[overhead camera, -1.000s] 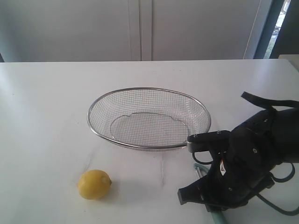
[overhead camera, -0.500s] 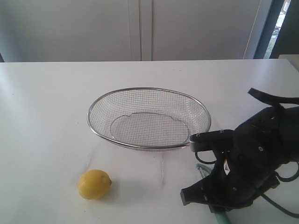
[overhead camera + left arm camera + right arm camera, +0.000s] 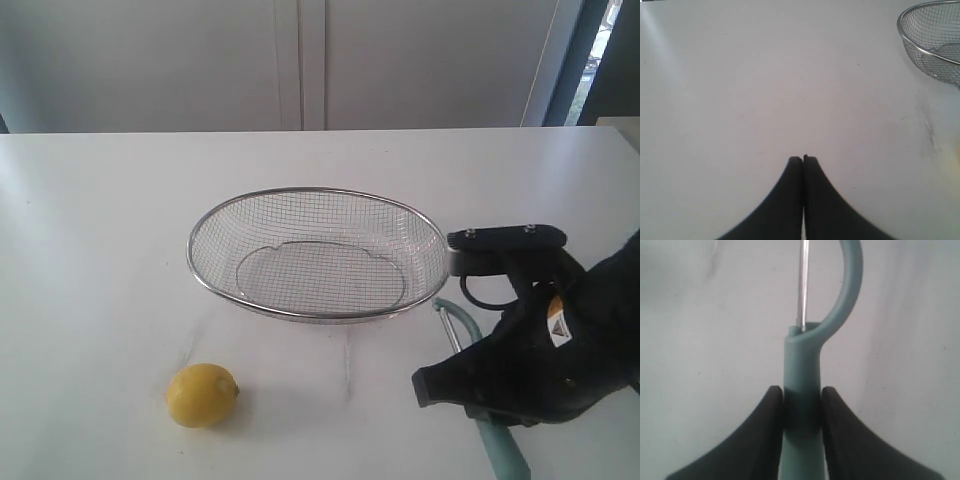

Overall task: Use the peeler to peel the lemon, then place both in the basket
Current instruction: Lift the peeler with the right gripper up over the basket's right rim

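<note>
The yellow lemon (image 3: 202, 395) lies on the white table, in front of and to the left of the basket (image 3: 300, 190), a silver wire-mesh bowl with nothing in it. My right gripper (image 3: 802, 395) is shut on the teal handle of the peeler (image 3: 801, 375). The curved head and metal blade stick out past the fingertips. In the exterior view the peeler (image 3: 452, 325) points toward the basket's right rim, with the handle end at the bottom edge. My left gripper (image 3: 803, 159) is shut on nothing above bare table, left of the basket (image 3: 927, 5).
The black right arm (image 3: 560, 340) fills the front right corner, close to the basket's right side. White cabinet doors (image 3: 300, 60) stand behind the table's far edge. Faint scuff marks (image 3: 348, 365) show on the table in front of the basket.
The right arm has risen with the peeler in its grip, so the peeler's head now shows beside the basket's rim. Lemon, basket and left gripper are unmoved.
</note>
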Action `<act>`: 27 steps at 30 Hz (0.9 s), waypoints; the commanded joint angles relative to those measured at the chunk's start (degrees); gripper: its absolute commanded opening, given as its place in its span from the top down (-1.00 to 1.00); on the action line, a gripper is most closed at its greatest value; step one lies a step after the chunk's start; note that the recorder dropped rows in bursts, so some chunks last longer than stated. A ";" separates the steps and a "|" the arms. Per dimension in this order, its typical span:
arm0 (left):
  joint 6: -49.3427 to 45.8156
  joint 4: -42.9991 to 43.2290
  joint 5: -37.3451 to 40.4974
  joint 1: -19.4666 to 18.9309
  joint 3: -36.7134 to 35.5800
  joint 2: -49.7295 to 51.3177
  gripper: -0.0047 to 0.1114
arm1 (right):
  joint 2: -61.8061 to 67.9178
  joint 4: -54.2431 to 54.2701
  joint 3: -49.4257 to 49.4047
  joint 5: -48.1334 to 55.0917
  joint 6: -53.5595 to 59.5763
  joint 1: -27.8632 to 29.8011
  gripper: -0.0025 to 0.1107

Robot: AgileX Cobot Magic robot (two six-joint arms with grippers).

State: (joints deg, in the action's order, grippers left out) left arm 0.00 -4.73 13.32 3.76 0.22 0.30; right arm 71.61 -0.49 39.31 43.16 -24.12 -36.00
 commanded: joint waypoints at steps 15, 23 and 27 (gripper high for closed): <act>0.00 -0.34 0.06 -0.23 -0.22 -0.30 0.92 | -5.49 -9.59 0.04 -14.46 -0.13 -0.07 0.96; 0.00 -0.34 0.06 -0.23 -0.22 -0.30 0.92 | -5.49 -9.59 0.04 -14.59 -0.13 -0.07 0.96; 0.00 -0.34 0.06 -0.23 -0.22 -0.30 0.92 | -5.49 -9.59 0.04 -14.59 -0.13 -0.07 0.96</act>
State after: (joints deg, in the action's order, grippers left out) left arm 0.00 -4.73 13.32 3.76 0.22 0.30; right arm 66.56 -9.27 39.31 29.60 -24.22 -36.00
